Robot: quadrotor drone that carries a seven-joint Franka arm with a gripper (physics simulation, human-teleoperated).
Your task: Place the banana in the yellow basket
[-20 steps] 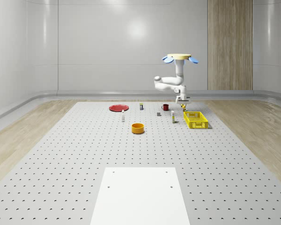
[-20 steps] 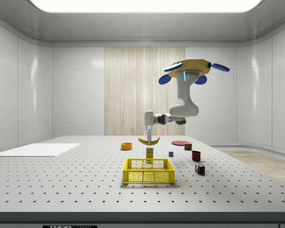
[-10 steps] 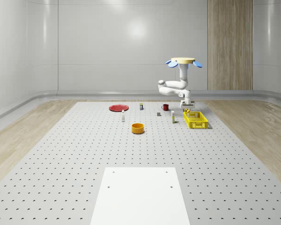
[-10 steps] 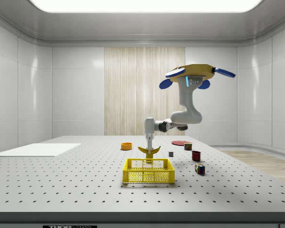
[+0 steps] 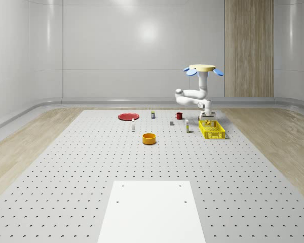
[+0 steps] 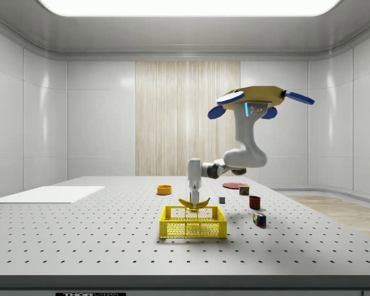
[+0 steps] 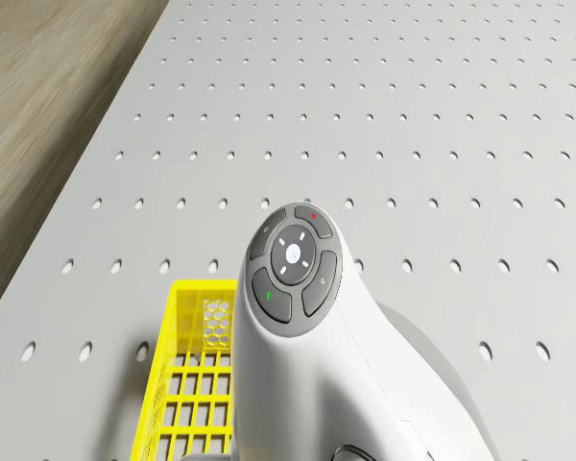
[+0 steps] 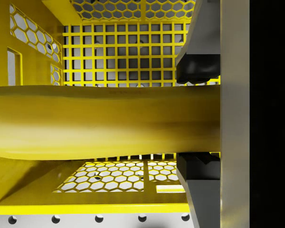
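Banana [image 6: 193,202]: held crosswise between the fingers [image 8: 199,66] of the gripper [image 6: 193,196], which is clamped on its middle; it hangs level just over the yellow basket [image 6: 193,222], about at rim height, judged ready for release. Curve ends up, so it should settle on its belly. Drone [image 6: 259,97]: hovering above the perforated table [image 5: 91,167], off to the side view's right of the basket, arm [image 6: 237,160] reaching across and down. Nearby, apart from the basket: red mug [image 6: 254,201], orange bowl [image 5: 149,138], red plate [image 5: 128,116].
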